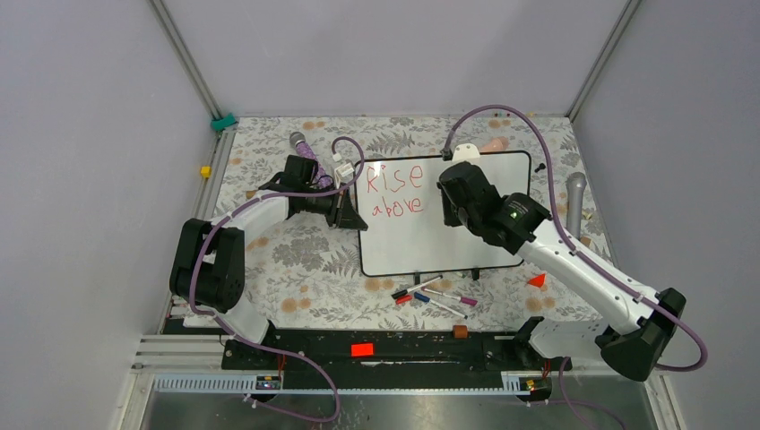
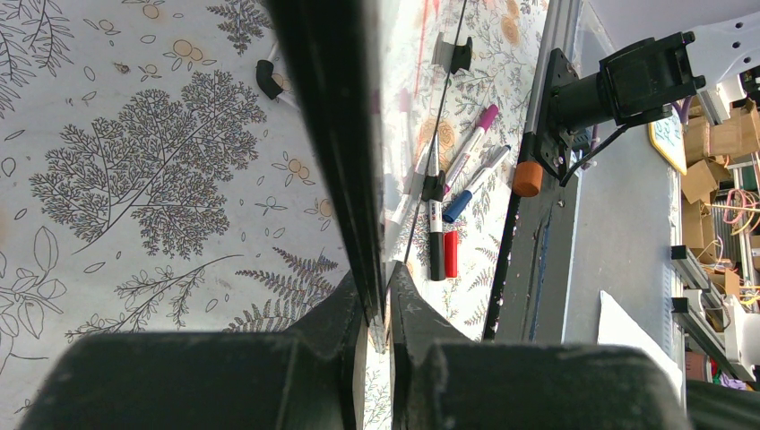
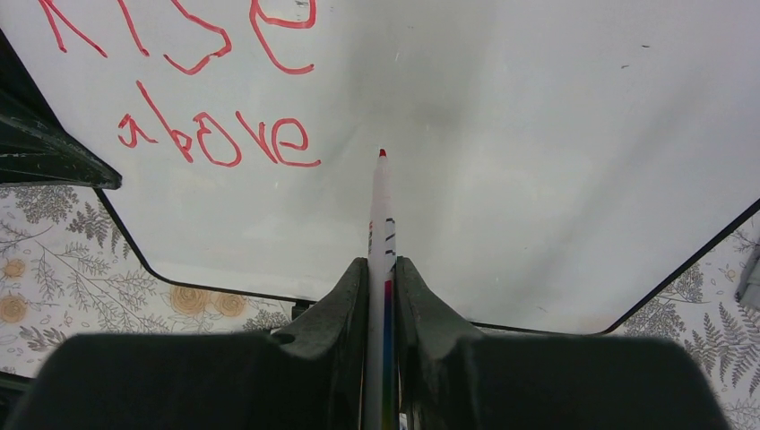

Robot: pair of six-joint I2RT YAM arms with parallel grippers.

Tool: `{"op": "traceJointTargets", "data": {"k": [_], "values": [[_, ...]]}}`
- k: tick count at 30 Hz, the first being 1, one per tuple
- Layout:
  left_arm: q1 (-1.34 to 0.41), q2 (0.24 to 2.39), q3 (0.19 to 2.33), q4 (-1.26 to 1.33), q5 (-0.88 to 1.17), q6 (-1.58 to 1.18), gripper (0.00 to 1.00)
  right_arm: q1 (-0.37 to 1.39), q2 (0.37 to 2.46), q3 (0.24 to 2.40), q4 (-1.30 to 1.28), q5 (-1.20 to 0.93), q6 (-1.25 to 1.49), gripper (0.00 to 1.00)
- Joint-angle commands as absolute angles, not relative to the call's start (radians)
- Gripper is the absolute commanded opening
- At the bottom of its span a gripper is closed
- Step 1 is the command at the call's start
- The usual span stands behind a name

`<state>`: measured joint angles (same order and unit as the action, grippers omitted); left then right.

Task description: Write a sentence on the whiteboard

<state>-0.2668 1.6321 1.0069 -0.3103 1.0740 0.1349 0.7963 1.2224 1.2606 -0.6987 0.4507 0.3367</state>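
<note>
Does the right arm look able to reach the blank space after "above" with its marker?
Probably yes. The right gripper holds the red marker, its tip close to the whiteboard beside the word "above". Nothing lies between them, and the left gripper clamps the board's edge.

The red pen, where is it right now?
In the right wrist view, the red pen is pinched in the right gripper, its tip pointing at the whiteboard just right of the word "above".
</note>
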Motion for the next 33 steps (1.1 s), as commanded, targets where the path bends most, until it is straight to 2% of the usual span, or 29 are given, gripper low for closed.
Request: {"op": "traceJointTargets", "data": {"k": [1, 17, 33], "values": [[-0.28, 1.651, 1.002, -0.401, 0.939, 0.232, 0.0, 0.783, 1.25, 1.32, -0.696, 0.463, 0.323, 0.0], [-0.28, 1.657, 1.005, -0.409, 0.928, 0.235, 0.0, 0.729, 1.24, 1.255, -0.694, 0.387, 0.369, 0.0], [-0.28, 1.649, 1.002, -0.41, 0.926, 0.238, 0.0, 0.695, 1.326, 1.333, -0.661, 0.381, 0.335, 0.0]]}}
